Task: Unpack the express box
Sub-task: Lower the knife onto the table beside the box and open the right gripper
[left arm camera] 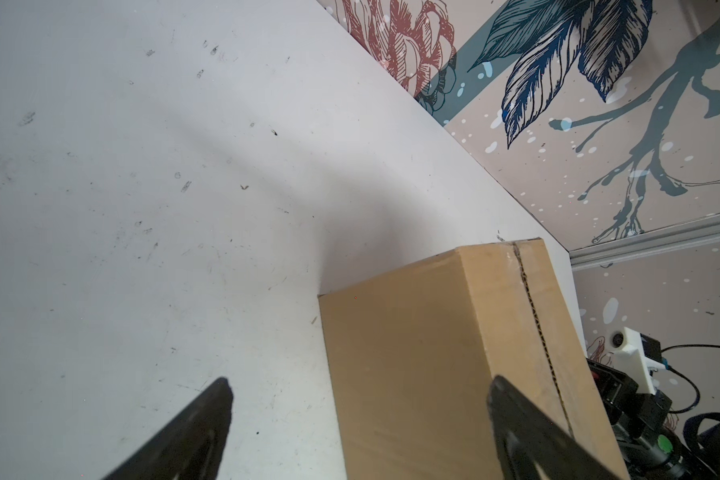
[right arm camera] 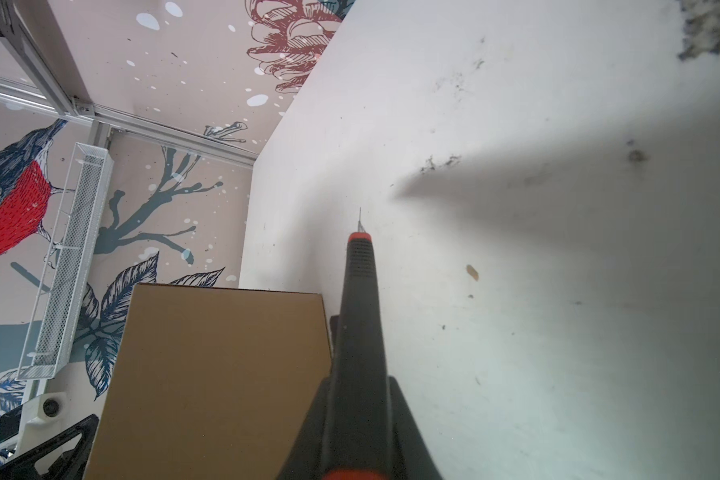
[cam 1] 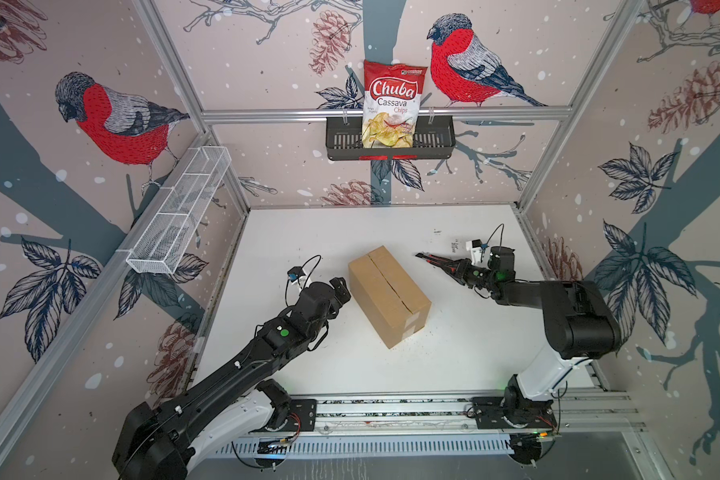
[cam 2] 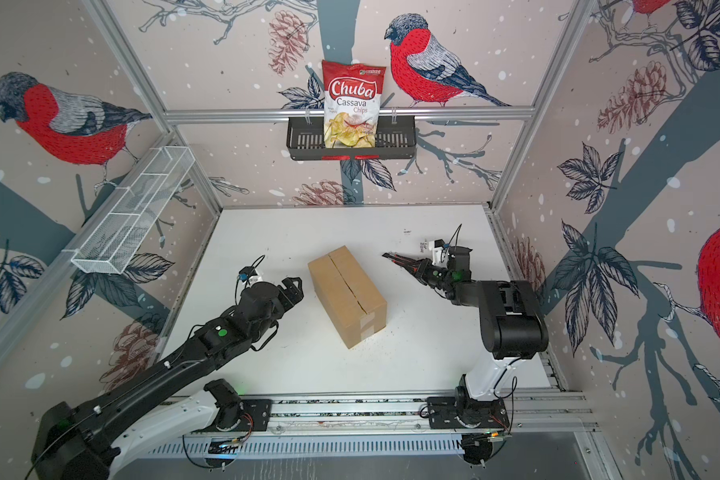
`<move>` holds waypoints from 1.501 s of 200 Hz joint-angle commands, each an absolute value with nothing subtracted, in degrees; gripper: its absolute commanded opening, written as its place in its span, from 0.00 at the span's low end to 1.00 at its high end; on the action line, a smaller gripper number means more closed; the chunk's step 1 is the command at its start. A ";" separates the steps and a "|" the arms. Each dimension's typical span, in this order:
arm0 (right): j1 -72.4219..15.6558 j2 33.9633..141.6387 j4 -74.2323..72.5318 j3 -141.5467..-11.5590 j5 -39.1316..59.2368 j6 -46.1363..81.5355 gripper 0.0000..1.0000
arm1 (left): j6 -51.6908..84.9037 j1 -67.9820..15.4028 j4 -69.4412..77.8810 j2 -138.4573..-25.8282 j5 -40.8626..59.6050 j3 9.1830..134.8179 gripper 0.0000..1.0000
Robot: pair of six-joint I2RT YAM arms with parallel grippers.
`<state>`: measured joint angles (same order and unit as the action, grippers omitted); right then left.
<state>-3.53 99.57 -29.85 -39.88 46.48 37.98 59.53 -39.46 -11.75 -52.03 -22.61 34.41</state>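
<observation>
Left gripper (cam 1: 341,290) hovering wide apart beside box (cam 1: 387,291); right gripper (cam 1: 450,266) clamping cutter (cam 1: 430,259) — scuffed white tabletop (cam 1: 308,232), bird-print walls (cam 1: 267,83).

In both top views I can read the snack bag (cam 1: 393,104) (cam 2: 353,104) standing in the black wall basket (cam 1: 433,141). Its red banner says "Chuba" in big white script. Under it comes "Cassava" in dark letters, then "Chips" in red. The little logo at its top corner and the fine print lower down are too small for me to read
</observation>
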 commanded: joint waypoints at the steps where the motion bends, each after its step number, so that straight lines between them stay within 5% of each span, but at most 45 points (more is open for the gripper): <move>1: -3.12 100.26 -31.65 -39.61 47.82 39.28 0.09 | 58.36 -39.46 -9.84 -52.04 -23.05 34.20 0.95; 120: -1.32 100.25 -25.45 -38.80 47.33 35.95 0.16 | 58.71 -39.46 -7.91 -52.98 -22.11 33.75 0.95; 237: 0.62 95.83 -20.94 -34.09 45.26 34.02 0.39 | 58.54 -39.46 -6.93 -52.06 -21.89 33.13 0.95; 300: 1.68 92.18 -17.91 -31.12 43.30 33.16 0.42 | 58.36 -39.46 -6.70 -51.24 -21.91 32.70 0.95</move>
<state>1.43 93.49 -19.73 -31.70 44.62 34.44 59.55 -39.46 -9.15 -51.42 -22.06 32.86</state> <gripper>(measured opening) 0.415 0.952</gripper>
